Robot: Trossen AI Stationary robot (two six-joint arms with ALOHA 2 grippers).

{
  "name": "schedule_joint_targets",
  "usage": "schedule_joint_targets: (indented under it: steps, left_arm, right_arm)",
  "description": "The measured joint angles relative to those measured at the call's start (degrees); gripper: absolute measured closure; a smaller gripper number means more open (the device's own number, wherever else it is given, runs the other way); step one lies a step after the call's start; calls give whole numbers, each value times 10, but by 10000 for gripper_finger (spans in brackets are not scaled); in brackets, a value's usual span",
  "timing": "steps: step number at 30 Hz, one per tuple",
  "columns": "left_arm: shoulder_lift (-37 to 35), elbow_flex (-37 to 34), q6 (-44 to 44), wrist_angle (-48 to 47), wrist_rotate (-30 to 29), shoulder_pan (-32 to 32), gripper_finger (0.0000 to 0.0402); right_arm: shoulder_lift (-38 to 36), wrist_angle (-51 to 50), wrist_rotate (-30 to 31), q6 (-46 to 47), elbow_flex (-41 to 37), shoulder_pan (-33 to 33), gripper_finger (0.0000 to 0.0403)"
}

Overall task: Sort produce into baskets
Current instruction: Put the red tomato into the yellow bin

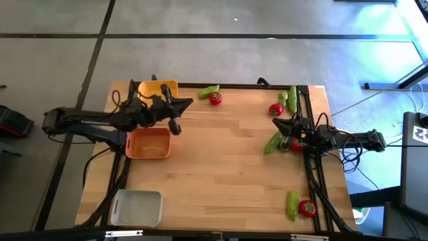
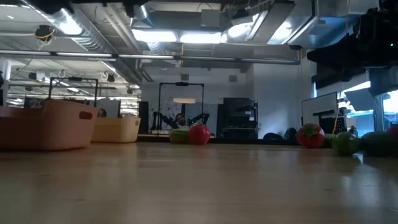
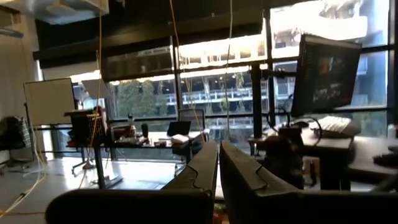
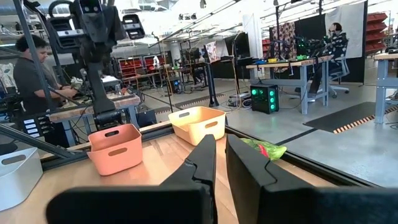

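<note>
Three baskets stand along the table's left side: yellow (image 1: 158,89) far, orange (image 1: 148,142) in the middle, white-grey (image 1: 137,207) near. Produce lies loose on the wood. A green cucumber piece (image 1: 208,91) and a red tomato (image 1: 215,98) are at the far edge. A cucumber (image 1: 292,97), a lime (image 1: 282,96) and a tomato (image 1: 275,110) are far right. My left gripper (image 1: 187,104) is shut and raised above the table, right of the yellow basket. My right gripper (image 1: 277,122) is shut at the right side, beside a cucumber (image 1: 273,142) and a tomato (image 1: 296,144).
Another cucumber (image 1: 292,204) and tomato (image 1: 307,208) lie at the near right corner. A black frame rail (image 1: 307,114) runs along the table's right edge. The middle of the table top (image 1: 221,167) is bare wood. A person (image 4: 28,68) sits beyond the table.
</note>
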Motion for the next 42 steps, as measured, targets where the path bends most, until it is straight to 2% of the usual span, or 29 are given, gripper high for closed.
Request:
schedule_joint_targets:
  steps: [6, 12, 22, 29, 33, 42]
  left_arm:
    - [50, 20, -29, 25, -1, 18, 383]
    - [98, 63, -62, -13, -2, 39, 328]
    - [181, 217, -87, -228, -2, 70, 199]
    - [246, 321, -127, -345, -2, 111, 133]
    - [284, 353, -152, -363, -2, 130, 118]
    - [338, 353, -166, -385, -2, 149, 116]
  right_arm:
    - [0, -3, 0, 0, 0, 0, 368]
    - [0, -4, 0, 0, 0, 0, 368]
    - [0, -12, 0, 0, 0, 0, 368]
    - [0, -13, 0, 0, 0, 0, 368]
    - [0, -13, 0, -2, 0, 0, 368]
    - [0, -19, 0, -2, 0, 0, 368]
